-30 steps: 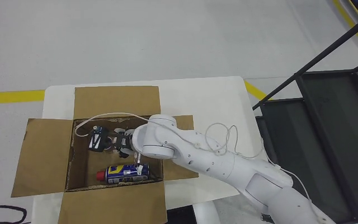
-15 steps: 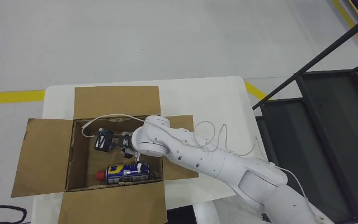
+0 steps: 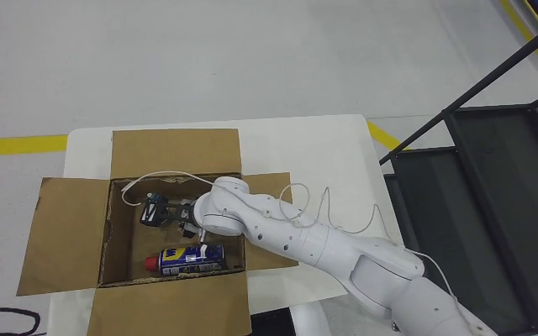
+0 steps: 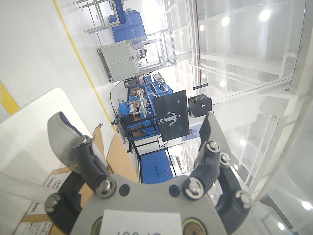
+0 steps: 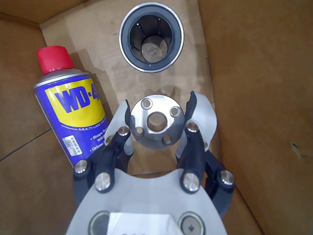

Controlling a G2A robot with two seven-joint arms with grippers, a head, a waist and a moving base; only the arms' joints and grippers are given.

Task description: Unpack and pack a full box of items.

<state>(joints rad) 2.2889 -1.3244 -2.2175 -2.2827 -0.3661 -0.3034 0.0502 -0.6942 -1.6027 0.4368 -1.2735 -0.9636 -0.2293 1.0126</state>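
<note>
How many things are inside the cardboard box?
3: a spray can lying on its side, a black sleeve standing beside it, and a metal flange held by the right gripper. The arm may hide others.

spray can [image 5: 71,113] was blue and yellow with a red cap. box [image 5: 256,74] was plain brown cardboard, flange [image 5: 156,123] shiny silver, cylinder [image 5: 151,50] black with a silver rim. table [image 3: 319,151] was white.

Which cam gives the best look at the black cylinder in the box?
Right wrist view: the black cylinder sits close and end-on, with its open mouth, bright rim and slotted inner wall clear. Top view has the cylinder hidden by the gripper. Left wrist view faces the room.
</note>
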